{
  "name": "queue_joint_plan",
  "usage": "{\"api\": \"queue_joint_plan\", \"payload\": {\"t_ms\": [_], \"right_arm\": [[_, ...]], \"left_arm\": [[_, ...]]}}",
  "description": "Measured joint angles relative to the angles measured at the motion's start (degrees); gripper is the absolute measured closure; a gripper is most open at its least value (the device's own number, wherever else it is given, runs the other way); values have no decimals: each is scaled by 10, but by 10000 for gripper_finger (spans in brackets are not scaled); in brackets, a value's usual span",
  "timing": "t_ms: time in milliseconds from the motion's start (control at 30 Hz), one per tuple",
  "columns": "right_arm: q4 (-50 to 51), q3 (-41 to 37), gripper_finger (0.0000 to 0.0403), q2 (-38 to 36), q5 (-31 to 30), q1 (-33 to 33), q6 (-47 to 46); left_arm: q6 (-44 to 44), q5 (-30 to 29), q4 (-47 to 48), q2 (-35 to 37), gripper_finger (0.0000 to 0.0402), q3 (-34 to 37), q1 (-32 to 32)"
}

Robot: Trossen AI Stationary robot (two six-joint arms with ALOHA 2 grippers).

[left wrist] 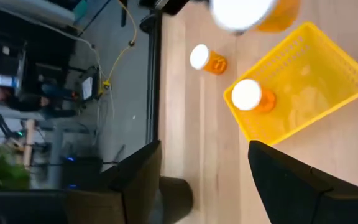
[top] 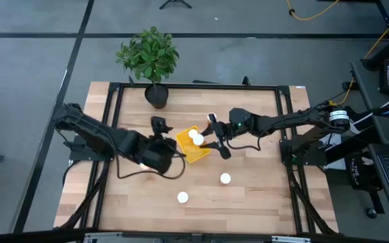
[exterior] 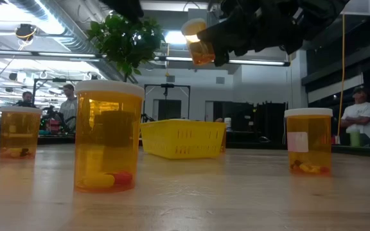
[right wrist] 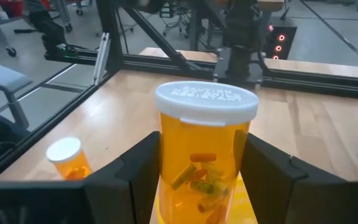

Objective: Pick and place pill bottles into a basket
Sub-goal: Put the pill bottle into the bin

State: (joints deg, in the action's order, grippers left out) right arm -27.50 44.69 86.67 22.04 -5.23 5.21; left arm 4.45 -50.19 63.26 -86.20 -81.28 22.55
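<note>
My right gripper (right wrist: 205,168) is shut on an orange pill bottle with a white cap (right wrist: 206,146), held high over the yellow basket (top: 189,152); it also shows in the low view (exterior: 198,43). Another bottle (left wrist: 251,96) lies inside the basket (left wrist: 303,87). Other bottles stand upright on their bases on the wood: (top: 225,178), (top: 182,197), (left wrist: 207,59), (exterior: 19,131). My left gripper (left wrist: 201,155) is open and empty, just left of the basket (top: 158,129). My right gripper pinches the bottle's orange body (right wrist: 166,155) between its two fingers, one on each side, below the white cap (right wrist: 206,99). The fingers come in roughly level from the table's right. The bottle is upright, cap up, lifted clear above the basket.
A black pot with a green plant (top: 155,94) stands at the table's far edge. A black metal frame (top: 194,86) runs around the table. People stand in the room beyond the table (exterior: 358,119). There is bare wood near the front edge (top: 262,202).
</note>
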Motion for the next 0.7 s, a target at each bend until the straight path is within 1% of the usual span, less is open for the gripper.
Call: {"api": "queue_joint_plan", "payload": {"t_ms": [100, 200, 300, 433, 533, 600, 700], "right_arm": [[3, 0, 207, 0, -12, 9, 0], [4, 0, 207, 0, -47, 19, 7], [4, 0, 207, 0, -70, 31, 13], [0, 0, 207, 0, -107, 48, 13], [-1, 0, 207, 0, -126, 59, 13], [-2, 0, 207, 0, -136, 63, 8], [-46, 0, 207, 22, -146, 66, -4]], "left_arm": [[-4, 3, -97, 61, 167, 95, -2], [-48, 18, -219, 119, 167, 184, -1], [-92, 46, -317, 171, 167, 253, -2], [-121, 109, -413, 236, 167, 330, -12], [-127, 153, -483, 281, 167, 387, -27], [-127, 168, -520, 305, 167, 424, -37], [-128, 171, -570, 332, 167, 476, -50]]}}
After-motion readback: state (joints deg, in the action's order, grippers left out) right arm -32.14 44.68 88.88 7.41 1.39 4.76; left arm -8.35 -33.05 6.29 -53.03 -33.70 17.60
